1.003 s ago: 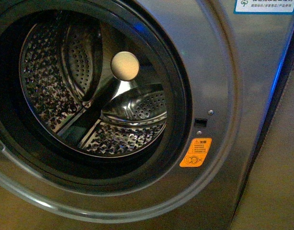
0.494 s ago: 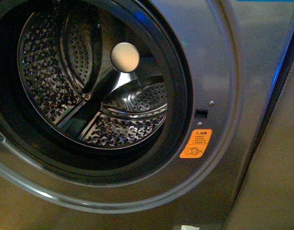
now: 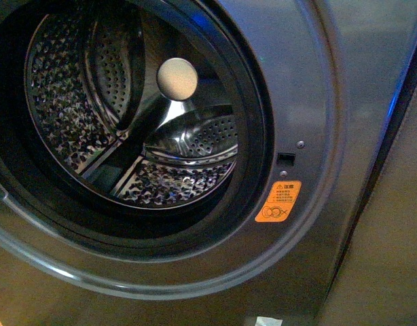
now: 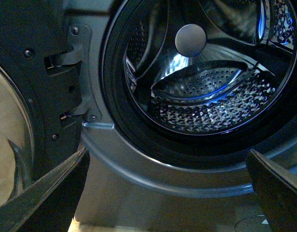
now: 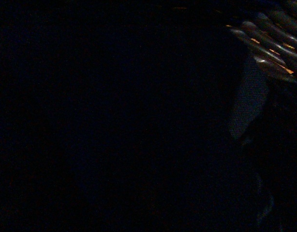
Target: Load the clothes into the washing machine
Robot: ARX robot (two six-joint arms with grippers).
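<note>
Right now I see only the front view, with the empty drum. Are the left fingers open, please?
Observer: Yes. In the left wrist view the left gripper has its fingers spread wide, with nothing between them.
Operator: Where is the door? I cannot see it.
Observer: The door stands swung open on its hinge, beside the mouth of the washing machine.
Operator: And does the right gripper hold the clothes?
Observer: I cannot tell; the right wrist view is dark, and no view shows clothes.
</note>
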